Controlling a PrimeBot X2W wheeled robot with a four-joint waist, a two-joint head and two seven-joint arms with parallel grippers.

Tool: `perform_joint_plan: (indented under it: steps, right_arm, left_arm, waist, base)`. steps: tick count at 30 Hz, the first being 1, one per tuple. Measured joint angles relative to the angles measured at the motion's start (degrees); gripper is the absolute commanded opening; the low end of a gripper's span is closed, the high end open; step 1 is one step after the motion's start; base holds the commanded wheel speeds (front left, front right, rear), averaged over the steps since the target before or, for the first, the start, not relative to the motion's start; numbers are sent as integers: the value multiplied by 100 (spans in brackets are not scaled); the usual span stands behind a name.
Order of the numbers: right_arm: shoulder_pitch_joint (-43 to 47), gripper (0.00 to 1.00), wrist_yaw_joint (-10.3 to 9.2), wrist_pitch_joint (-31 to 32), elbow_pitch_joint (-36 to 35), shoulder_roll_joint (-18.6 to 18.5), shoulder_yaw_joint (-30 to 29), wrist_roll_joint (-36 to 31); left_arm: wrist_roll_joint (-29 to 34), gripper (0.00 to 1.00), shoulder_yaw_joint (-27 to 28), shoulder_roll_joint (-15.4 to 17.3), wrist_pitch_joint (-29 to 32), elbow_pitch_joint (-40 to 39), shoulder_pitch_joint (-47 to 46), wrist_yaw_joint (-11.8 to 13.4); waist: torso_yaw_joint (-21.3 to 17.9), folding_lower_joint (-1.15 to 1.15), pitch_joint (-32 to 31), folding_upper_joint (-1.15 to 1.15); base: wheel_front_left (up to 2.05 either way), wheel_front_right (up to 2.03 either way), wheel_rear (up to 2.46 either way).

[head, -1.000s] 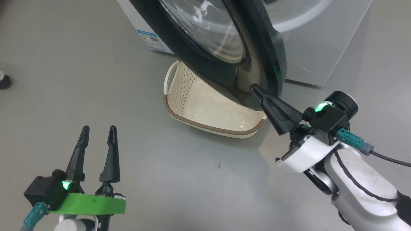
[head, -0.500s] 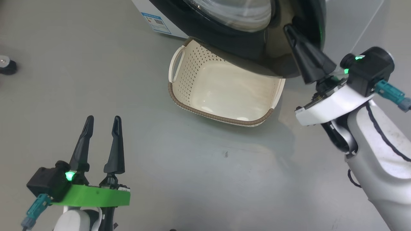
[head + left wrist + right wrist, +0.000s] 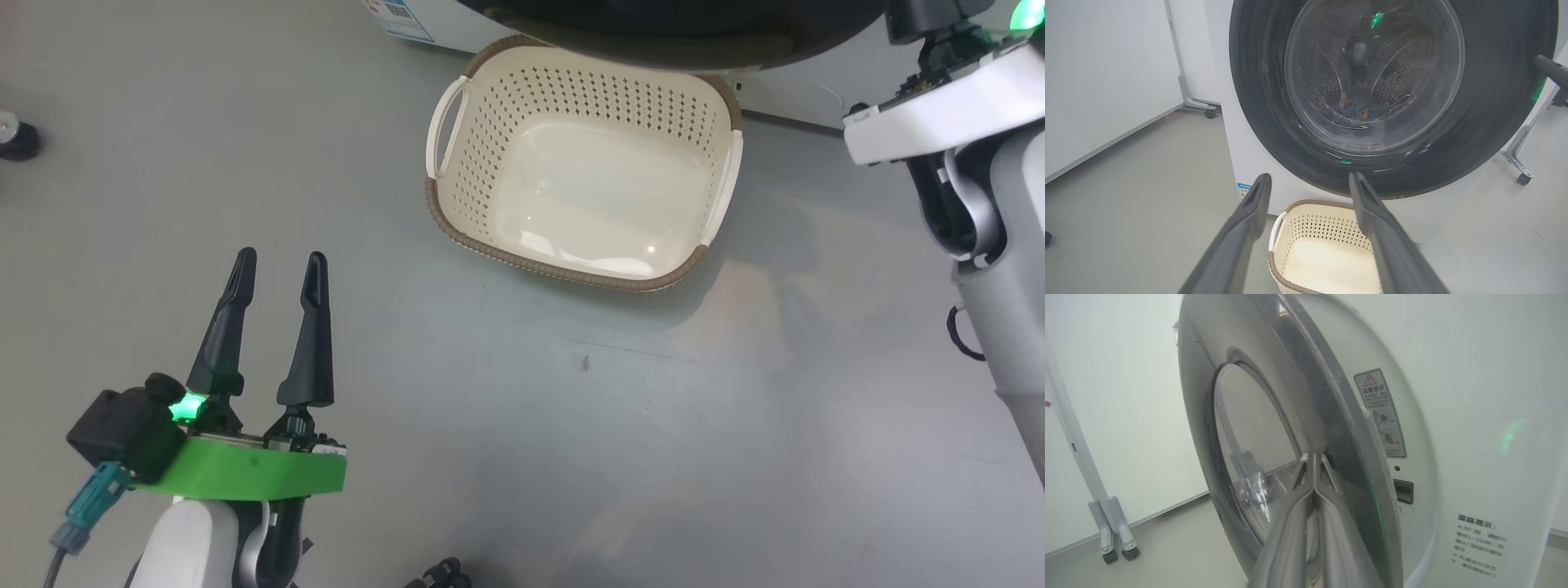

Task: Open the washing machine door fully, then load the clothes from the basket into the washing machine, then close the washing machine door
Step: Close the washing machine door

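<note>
The basket stands on the floor before the washing machine, and its inside is bare. Above it hangs the black rim of the washing machine door. The washing machine door stands a little ajar, its edge off the white front. My right gripper is shut, its tips against the door's outer face near that edge. Blue and orange-brown bits of the clothes show through the glass, in the drum. My left gripper hovers open over the floor, short of the basket, with nothing between its fingers.
The right forearm fills the right edge of the head view. A wheeled white stand stands right of the machine, and another caster leg to its left. A small dark object lies on the floor at far left. A latch slot shows on the machine's front.
The door has swung back towards the machine with my shut right gripper against it, uncovering all but part of the basket's back rim. The right gripper has left the head view's top edge. The head camera shifted; left gripper stayed open.
</note>
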Motion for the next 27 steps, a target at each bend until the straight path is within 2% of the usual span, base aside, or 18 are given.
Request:
perform_joint_plan:
  steps: [11,27]
  right_arm:
    - [-1123,0,20,189,400,43,-163,60]
    - [-1385,0,236,-13,1113,272,-90,98]
  left_arm:
    - [-162,100,-163,-21,0,-33,-293,0]
    - [-203,100,-168,-35,0,77,-466,0]
  waist:
    - [40,0,438,0]
    - [47,0,478,0]
  base:
    - [0,0,0]
    - [0,0,0]
